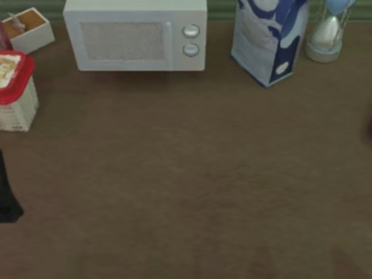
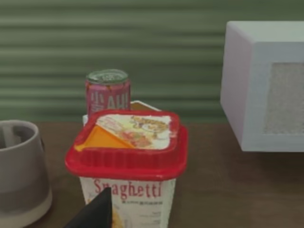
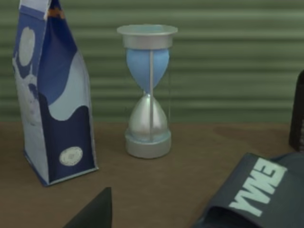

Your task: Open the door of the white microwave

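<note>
White plastic is facing the camera at the far side of the table (image 1: 192, 192): the white microwave (image 1: 135, 34) is sitting far and left of centre, its door (image 1: 122, 40) lying flush and shut, mesh window forward, two knobs (image 1: 190, 39) stacked at its right. Nothing is touching it. The left gripper (image 1: 7, 195) is waiting at the near left edge and the right gripper (image 3: 92, 211) is sitting off the right edge, showing only as a dark fingertip in its wrist view; whether either one's fingers are spread or pressed together, I cannot tell.

Judging from this, the opening is not yet begun. Doing it well probably means reaching over the tub, catching the door's free edge beside the knobs and pulling in an arc about the left edge, where I am guessing the hinge lies, without dragging the light box.

Counting: one microwave, one door, two knobs, one red-lidded Spaghetti tub (image 1: 16, 87), one blue-and-white carton (image 1: 268, 38), one hourglass (image 1: 326, 35), one small open box (image 1: 28, 28), one pink can (image 2: 108, 92), one grey mug (image 2: 21, 171), one dark slipper (image 3: 256, 192).
</note>
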`<state>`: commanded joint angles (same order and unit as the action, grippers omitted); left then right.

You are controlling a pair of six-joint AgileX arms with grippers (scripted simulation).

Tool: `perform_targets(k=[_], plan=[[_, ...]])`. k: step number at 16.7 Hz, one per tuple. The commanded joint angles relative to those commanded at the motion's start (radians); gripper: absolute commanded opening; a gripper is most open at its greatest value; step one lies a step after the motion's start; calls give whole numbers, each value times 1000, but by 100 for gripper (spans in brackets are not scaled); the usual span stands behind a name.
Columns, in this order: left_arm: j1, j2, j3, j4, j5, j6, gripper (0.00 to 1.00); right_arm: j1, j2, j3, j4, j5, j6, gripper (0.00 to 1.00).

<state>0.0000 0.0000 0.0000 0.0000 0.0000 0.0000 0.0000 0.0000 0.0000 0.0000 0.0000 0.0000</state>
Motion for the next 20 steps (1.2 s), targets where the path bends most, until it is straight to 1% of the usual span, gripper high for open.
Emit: perform_targets(k=[3, 5, 7, 10, 13, 15, 20], plan=[[-3, 9, 7, -9, -1, 0, 100, 0, 0, 0, 0, 0, 0, 100], [-17, 56, 46, -55, -3, 2, 100, 0, 0, 0, 0, 0, 0, 100], [-42, 145, 118, -135, -8, 4, 100, 0, 0, 0, 0, 0, 0, 100], [-95, 328, 283, -292, -18, -1, 100, 0, 0, 0, 0, 0, 0, 100], [-161, 559, 521, -465, -31, -25, 100, 0, 0, 0, 0, 0, 0, 100], [-207, 727, 718, -575, -41, -52, 100, 0, 0, 0, 0, 0, 0, 100], [-322, 1165, 1321, -802, -75, -158, 100, 0, 0, 0, 0, 0, 0, 100]])
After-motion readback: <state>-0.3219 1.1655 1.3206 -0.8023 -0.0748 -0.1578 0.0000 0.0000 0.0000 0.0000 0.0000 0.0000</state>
